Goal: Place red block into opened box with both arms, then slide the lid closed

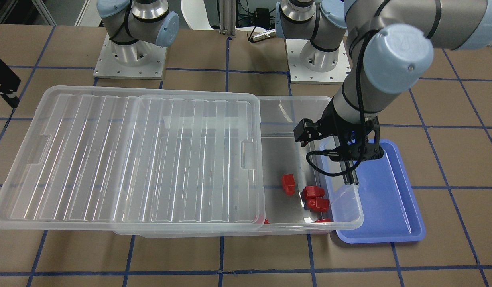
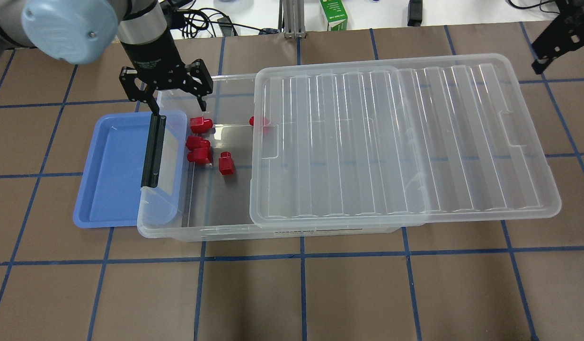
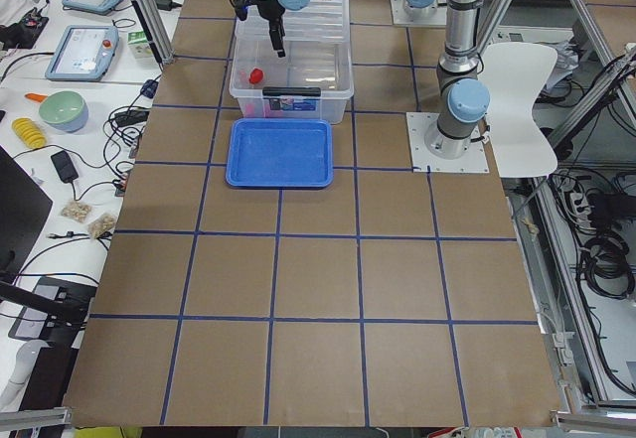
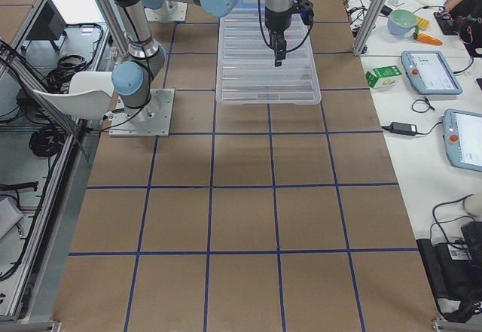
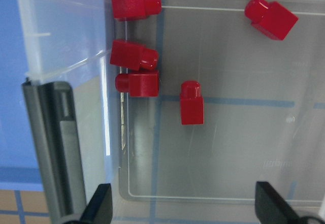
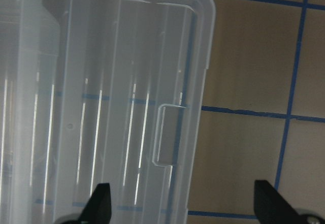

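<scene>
**Overhead view:** the left claw hangs spread wide and empty over the open left end of the box. Five red blocks lie on the box floor below it. The lid lies offset to the right, overhanging the tabletop.

**Front view:** the blue tray beside the box holds nothing, so we judge loading done and closing in hand.

**Left wrist view:** no block stands between the fingers.

**Right wrist view:** the right claw, also wide, hovers by the lid's right-end notch.

We would lift the left claw clear first, then push the lid squarely leftward along the rims.
</scene>
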Action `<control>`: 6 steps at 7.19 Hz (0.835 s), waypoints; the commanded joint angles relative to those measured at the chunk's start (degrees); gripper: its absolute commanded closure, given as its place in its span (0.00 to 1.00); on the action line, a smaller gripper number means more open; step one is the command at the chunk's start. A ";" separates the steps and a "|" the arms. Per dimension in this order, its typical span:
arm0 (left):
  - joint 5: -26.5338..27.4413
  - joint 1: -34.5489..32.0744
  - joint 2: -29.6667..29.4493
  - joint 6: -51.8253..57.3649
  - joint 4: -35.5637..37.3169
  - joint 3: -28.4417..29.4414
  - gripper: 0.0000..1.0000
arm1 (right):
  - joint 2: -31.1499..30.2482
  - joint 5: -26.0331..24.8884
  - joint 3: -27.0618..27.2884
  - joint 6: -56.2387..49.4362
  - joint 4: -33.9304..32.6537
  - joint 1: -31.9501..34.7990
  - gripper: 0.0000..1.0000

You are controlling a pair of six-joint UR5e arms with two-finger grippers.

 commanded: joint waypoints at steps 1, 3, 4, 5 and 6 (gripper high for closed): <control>-0.16 -0.21 6.22 -0.41 -3.33 -0.19 0.00 | -0.01 0.87 0.51 -9.84 -0.15 -9.35 0.00; 0.45 0.05 7.73 0.46 -3.50 -1.95 0.00 | 0.68 0.88 1.74 -10.32 -0.15 -9.74 0.00; 0.20 0.40 9.04 1.60 -2.73 -4.48 0.00 | 1.91 0.79 4.97 -10.49 -2.59 -9.74 0.00; 0.28 1.10 10.01 3.17 -1.41 -6.86 0.00 | 2.79 0.79 9.27 -10.50 -8.44 -9.74 0.00; 1.94 1.89 11.15 4.67 -1.40 -8.45 0.00 | 4.28 0.61 13.75 -10.41 -15.55 -9.74 0.00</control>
